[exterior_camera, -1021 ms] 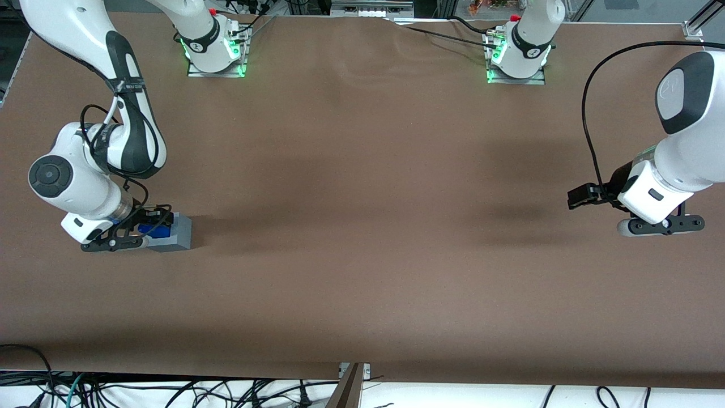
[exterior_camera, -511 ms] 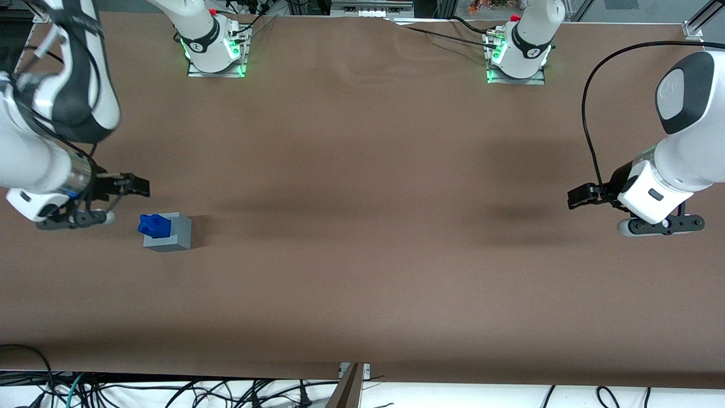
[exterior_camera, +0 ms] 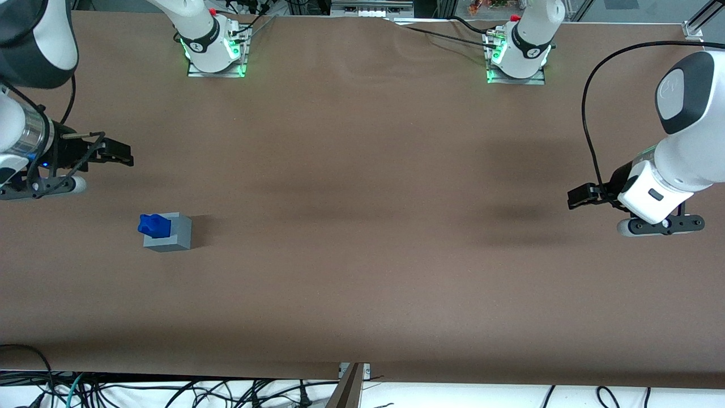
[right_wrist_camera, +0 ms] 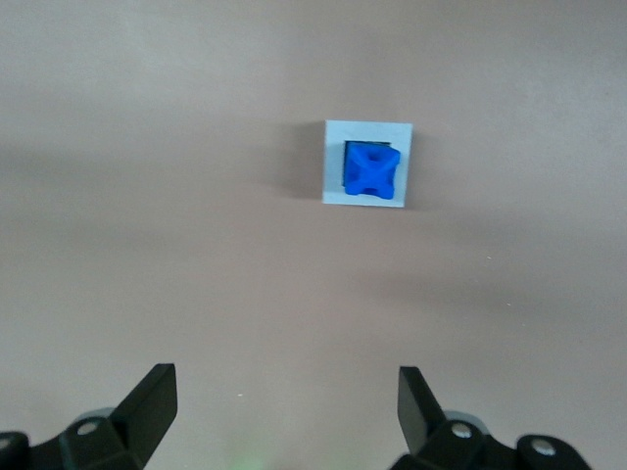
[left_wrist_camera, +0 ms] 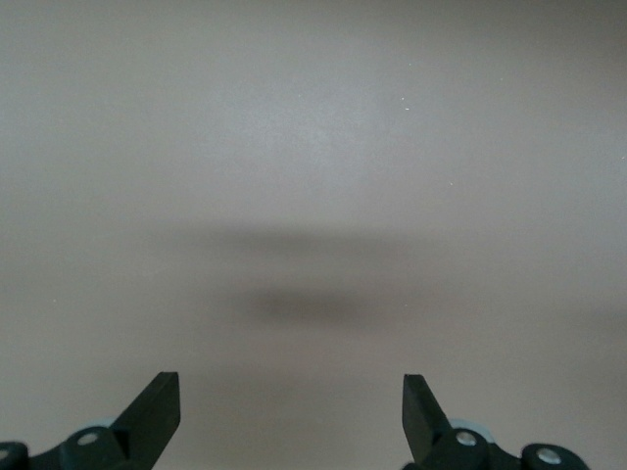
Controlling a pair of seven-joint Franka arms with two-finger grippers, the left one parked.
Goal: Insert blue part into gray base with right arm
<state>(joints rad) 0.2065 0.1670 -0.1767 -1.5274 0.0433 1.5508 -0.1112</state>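
On the surface: blue part seated upright in gray base | end effector has released, withdrawn upward, fingers spread, empty | insertion appears complete

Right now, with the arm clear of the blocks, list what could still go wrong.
1. The blue part stands tall out of the gray base and may not be fully seated, so a knock could tip it out.
2. The gripper hangs open above the table, nearer to the front camera than the base. A low return sweep might strike the protruding part.
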